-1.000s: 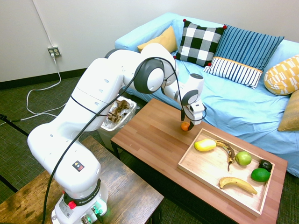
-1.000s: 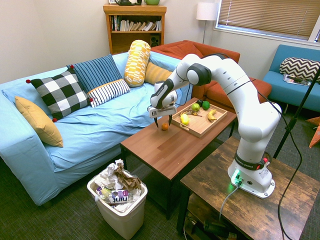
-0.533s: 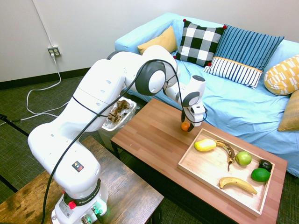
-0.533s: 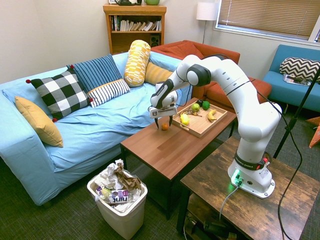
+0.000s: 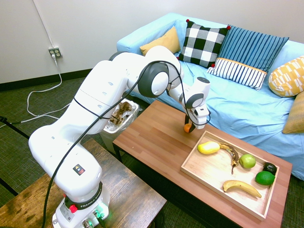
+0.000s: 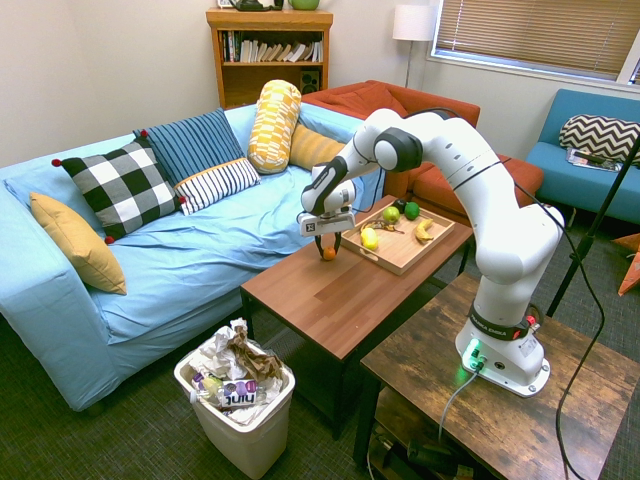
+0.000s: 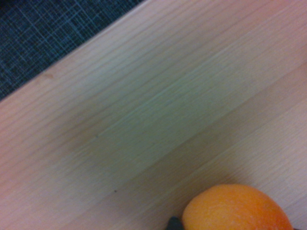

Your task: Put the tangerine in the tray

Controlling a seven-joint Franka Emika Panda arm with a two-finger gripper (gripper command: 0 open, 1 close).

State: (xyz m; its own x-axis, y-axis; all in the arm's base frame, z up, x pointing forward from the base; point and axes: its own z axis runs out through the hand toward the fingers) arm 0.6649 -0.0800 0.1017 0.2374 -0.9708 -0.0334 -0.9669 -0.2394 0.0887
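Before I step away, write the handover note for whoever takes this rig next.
Gripper: the two-finger gripper is down around the small round orange tangerine, a finger on either side; I can't confirm a firm grip.
Tangerine: at the reddish-brown wooden table, outside the tray.
Tray: the large pale-wood rectangular tray sits on the same table, holding a yellow oblong fruit, two bananas, a green apple and other green fruit.
Done: gripper positioned at the tangerine.
Left: secure the grip, lift, carry over the rim, release inside.
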